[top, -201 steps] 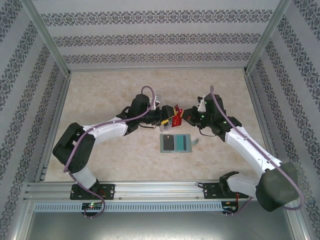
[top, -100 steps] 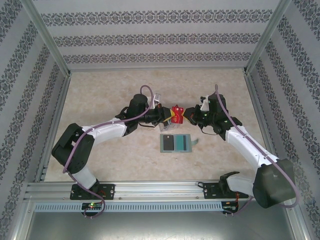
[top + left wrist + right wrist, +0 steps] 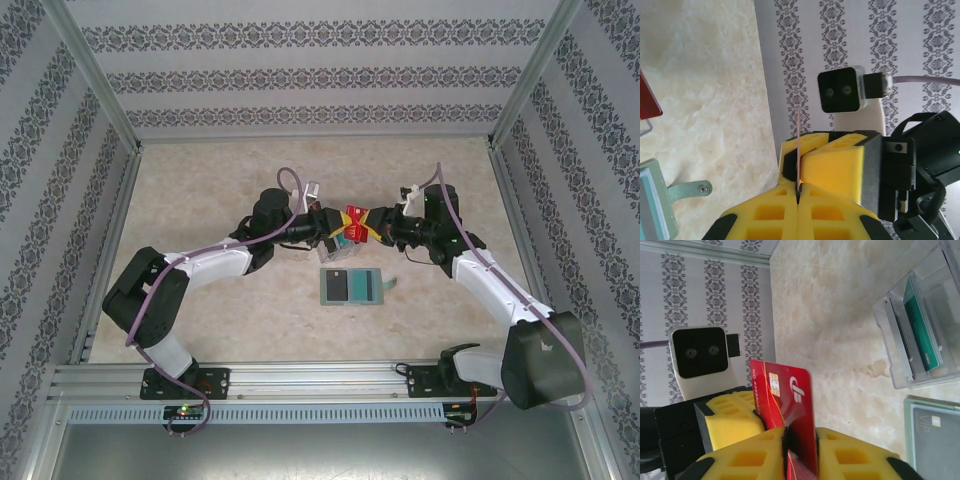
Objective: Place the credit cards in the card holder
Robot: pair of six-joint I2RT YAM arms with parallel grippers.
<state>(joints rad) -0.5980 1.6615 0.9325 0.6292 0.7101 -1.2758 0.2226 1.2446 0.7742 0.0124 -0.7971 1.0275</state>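
Red plastic, in the form of a thin rectangular credit card (image 3: 352, 221), is held in the air over the middle of the beige table (image 3: 200, 180), where the two arms meet. The left gripper (image 3: 798, 196), brought in from nine o'clock, is pressed together on one edge of the card, which is seen edge-on between its yellow pads. The right gripper (image 3: 799, 439), brought in from three o'clock, has the opposite edge between its pads; whether they pinch or merely flank the card cannot be told. This double hold is judged to be a handover, made so that a free edge is left for insertion. The flat grey-green card holder (image 3: 372, 284) is laid flat just at six o'clock of the card, with a dark grey card (image 3: 335, 285) seen at its nine-o'clock half. A teal card (image 3: 921, 325) is kept inside a clear plastic box (image 3: 900, 365).
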